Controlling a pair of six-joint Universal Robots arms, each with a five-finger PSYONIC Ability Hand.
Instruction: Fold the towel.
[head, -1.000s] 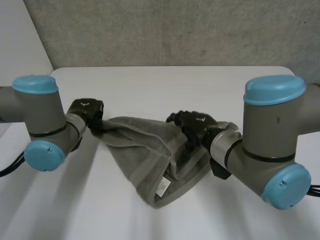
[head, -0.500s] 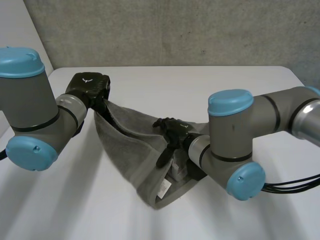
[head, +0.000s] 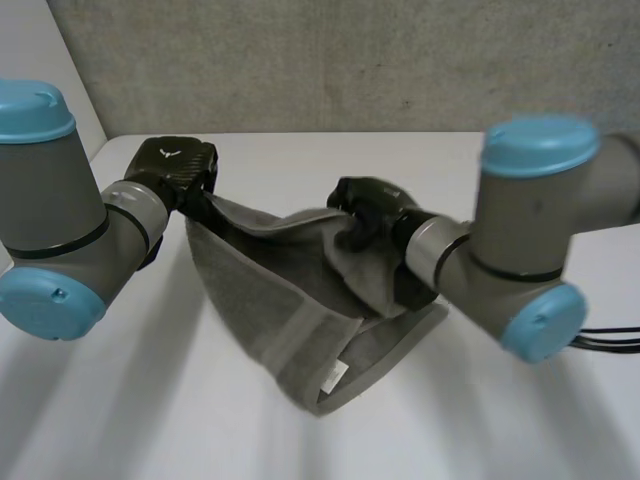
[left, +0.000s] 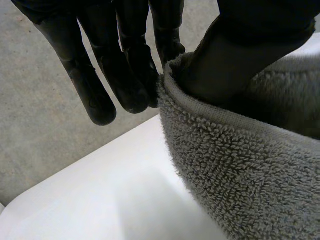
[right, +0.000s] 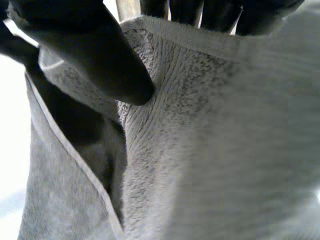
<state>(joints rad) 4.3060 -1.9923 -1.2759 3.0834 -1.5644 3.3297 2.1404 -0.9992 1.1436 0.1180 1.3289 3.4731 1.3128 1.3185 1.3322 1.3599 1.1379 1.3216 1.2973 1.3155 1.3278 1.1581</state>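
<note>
Lifted higher than half a second ago, my right hand (head: 368, 208), thumb and fingers pinching the top edge of the towel (head: 272, 292), my left hand (head: 178, 168) pinching its opposite corner, cloth slung between both, lower fold on white table (head: 300, 160).

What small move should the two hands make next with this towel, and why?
Probably ease the hands apart a little. The left hand and the right hand each pinch the upper edge of the towel, which sags between them, while its lower part lies bunched and doubled on the table. Some tension should flatten it before folding.
</note>
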